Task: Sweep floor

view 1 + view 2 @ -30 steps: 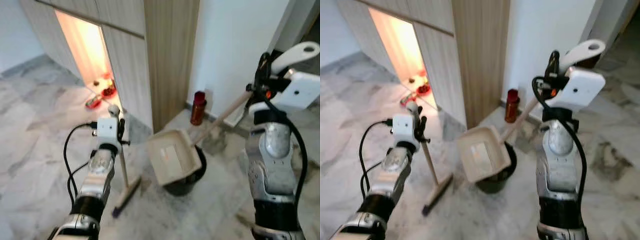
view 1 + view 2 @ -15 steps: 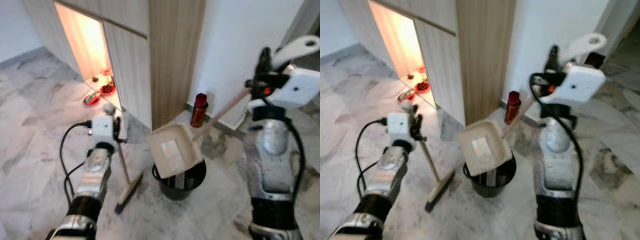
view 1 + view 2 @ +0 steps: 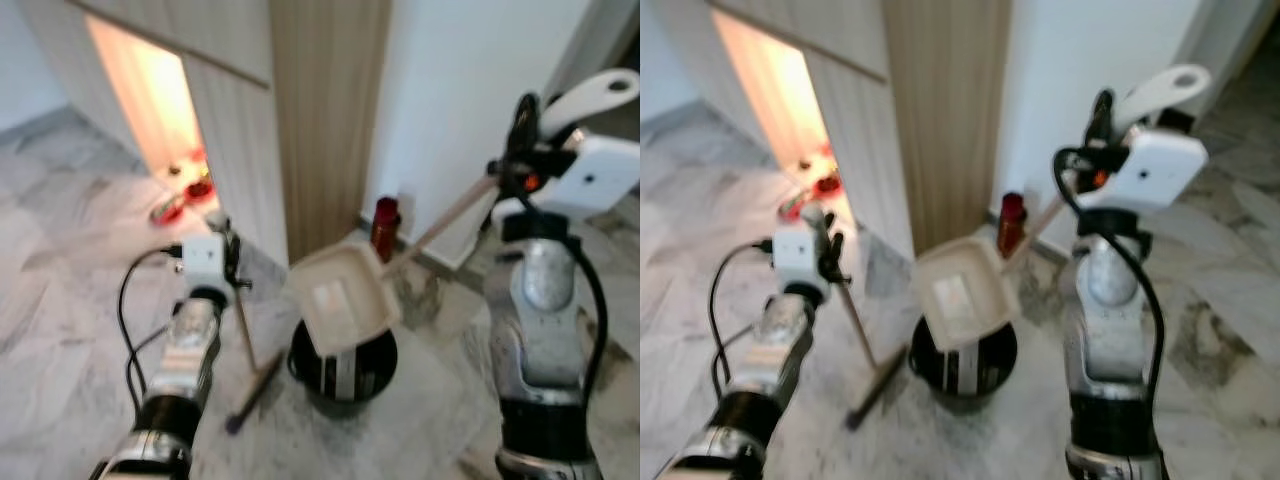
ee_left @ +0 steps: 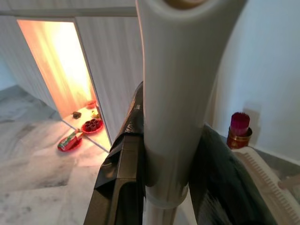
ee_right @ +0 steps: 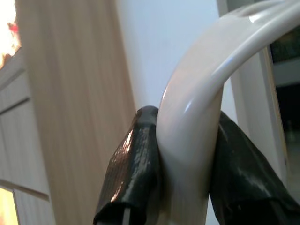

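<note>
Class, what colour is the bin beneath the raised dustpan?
Black: the bin under the dustpan shows best in the left eye view.

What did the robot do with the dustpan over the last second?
The right gripper has kept the dustpan tilted at the black bin, whose mouth now shows below it as the camera shifted. The left gripper still holds the broom upright beside the bin.

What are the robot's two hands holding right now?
Left gripper: shut on the broom.
Right gripper: shut on the dustpan handle.
</note>
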Controlling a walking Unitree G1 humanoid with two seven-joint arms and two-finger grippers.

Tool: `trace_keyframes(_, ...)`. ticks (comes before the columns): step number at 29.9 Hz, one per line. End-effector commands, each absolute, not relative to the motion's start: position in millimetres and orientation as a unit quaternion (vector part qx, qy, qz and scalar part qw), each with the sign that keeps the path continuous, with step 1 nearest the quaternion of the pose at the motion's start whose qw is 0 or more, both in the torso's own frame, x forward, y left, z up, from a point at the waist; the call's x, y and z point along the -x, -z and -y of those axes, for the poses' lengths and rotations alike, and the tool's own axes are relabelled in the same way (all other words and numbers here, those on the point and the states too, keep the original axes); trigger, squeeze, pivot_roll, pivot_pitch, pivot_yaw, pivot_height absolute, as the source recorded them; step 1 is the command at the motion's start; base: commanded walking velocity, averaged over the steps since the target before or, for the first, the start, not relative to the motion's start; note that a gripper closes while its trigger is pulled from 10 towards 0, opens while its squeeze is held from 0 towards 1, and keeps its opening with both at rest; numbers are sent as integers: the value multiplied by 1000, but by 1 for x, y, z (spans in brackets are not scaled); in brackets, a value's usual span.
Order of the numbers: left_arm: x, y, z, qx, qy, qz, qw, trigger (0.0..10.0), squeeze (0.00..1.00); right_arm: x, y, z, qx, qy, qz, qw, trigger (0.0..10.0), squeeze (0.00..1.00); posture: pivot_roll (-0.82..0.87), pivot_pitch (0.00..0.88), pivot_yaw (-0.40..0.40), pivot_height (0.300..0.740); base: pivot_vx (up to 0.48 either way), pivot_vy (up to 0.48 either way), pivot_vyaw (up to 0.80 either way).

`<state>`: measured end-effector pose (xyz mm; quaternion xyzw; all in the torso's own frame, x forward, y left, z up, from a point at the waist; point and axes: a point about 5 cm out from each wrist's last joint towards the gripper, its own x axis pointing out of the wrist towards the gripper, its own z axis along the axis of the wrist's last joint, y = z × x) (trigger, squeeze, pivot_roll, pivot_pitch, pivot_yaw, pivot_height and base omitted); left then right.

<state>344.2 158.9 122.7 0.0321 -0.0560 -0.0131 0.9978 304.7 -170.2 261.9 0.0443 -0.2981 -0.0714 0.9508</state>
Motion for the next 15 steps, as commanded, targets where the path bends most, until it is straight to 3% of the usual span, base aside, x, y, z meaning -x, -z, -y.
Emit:
trace_keyframes(1, -345, -133, -156, -29, 18, 82, 996, 10000, 0, -298, -282, 171, -42, 73, 344, 935, 10000, 0, -11, 62, 29, 740, 0, 0, 0)
trace_keyframes(15, -344, -132, -155, -26, 24, 82, 996, 10000, 0, -296, -286, 168, -30, 60, 356, 932, 10000, 0, -13, 62, 29, 740, 0, 0, 0)
